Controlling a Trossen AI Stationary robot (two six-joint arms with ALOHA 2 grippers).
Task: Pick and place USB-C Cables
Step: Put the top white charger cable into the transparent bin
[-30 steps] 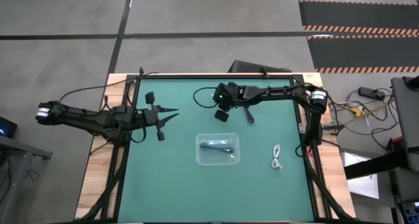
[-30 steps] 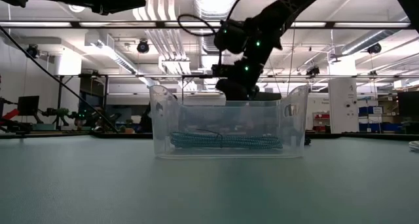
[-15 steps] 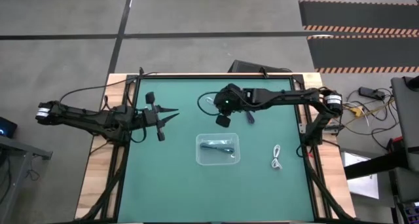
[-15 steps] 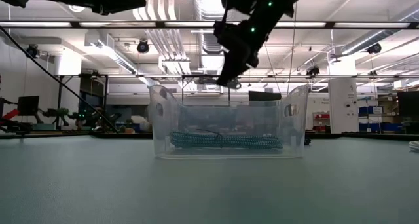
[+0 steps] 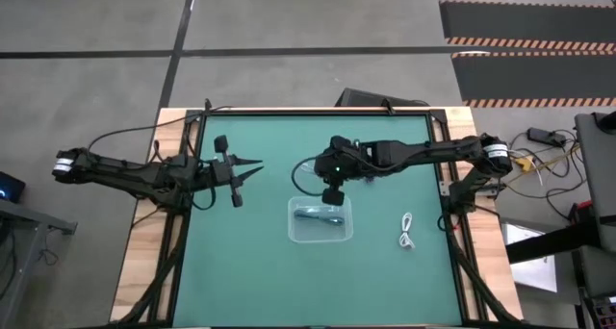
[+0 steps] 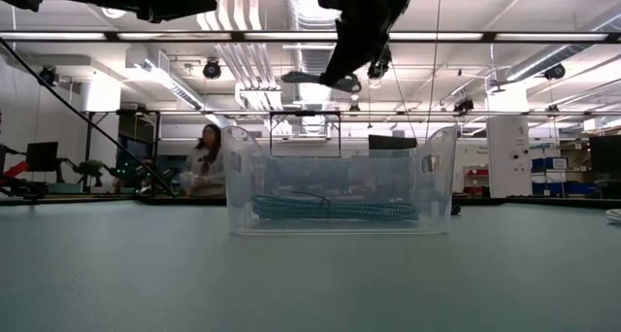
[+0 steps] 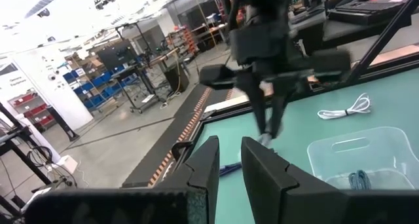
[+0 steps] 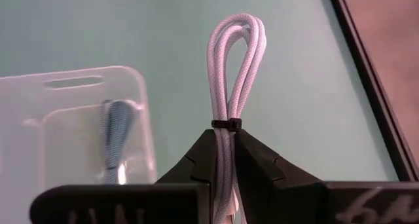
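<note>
My right gripper [image 5: 331, 192] hovers over the far rim of the clear tray [image 5: 293, 223] and is shut on a white braided USB-C cable bundle [image 8: 234, 67]. High in the low view, my right gripper [image 6: 338, 78] sits above the tray [image 6: 243, 177]. A teal cable [image 5: 320, 215] lies on the tray floor. Another white cable [image 5: 406, 231] lies on the mat to the tray's right. A dark blue cable [image 7: 229, 168] lies on the mat near the far edge. My left gripper [image 5: 252, 168] waits partly open above the mat's left part. My right gripper pinches the white bundle between its two fingers just behind the black tie [image 8: 224, 124]. The fingers lie along the bundle. Its looped end [image 8: 243, 27] sticks out past the fingertips. The bundle is lifted clear, high above the mat and the tray.
Wooden boards border the green mat [image 5: 250, 271] on the left and right sides. Loose wires and a power strip [image 5: 525, 161] lie off the table's right. A person [image 6: 207, 157] stands in the room far behind the tray. There is open mat near and left of the tray.
My right gripper has carried the white bundle up and from the far part of the mat toward the near edge, stopping over the tray's far rim. The arm's elbow has moved out to the right. The tray and the other cables have stayed put.
</note>
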